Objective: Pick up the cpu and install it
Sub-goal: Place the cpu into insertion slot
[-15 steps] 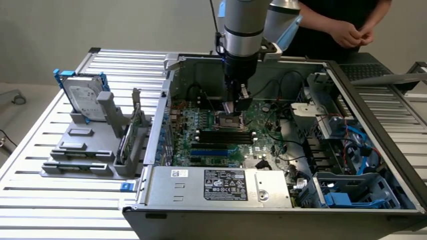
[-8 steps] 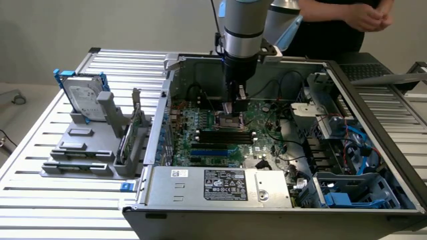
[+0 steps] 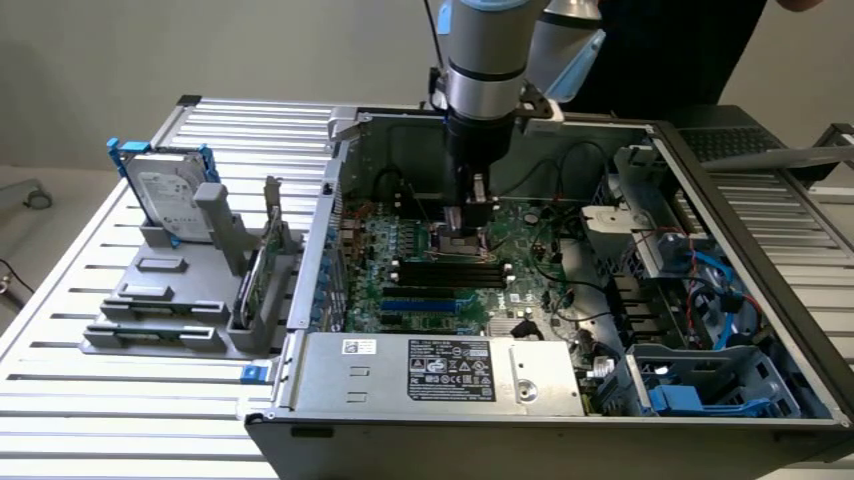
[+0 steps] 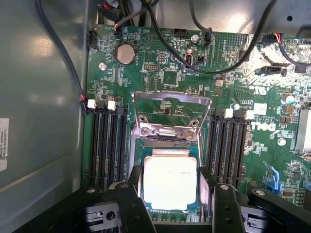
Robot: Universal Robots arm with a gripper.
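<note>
While the arm reaches down into the open computer case (image 3: pixel 387 150), the gripper (image 3: pixel 470 224) hangs low over the motherboard (image 4: pixel 165 63), upper middle of the exterior view.

Wrist view: cpu (image 4: pixel 170 182) lies flat, silver face up, held in the gripper (image 4: pixel 171 206), midway between its two fingers (image 4: pixel 127 194).
- Square chip, so no long axis. Its side edges run parallel to the finger faces and to the memory slots (image 4: pixel 104 145) either side.
- It looks to be held above the socket (image 4: pixel 167 138). The hinged retaining frame (image 4: pixel 171 108) is tipped up just beyond the chip, not folded over it.

Jaws spread, one finger against each flank of the cpu, gripping it. Offset between gripper and chip: none that I can see.
</note>
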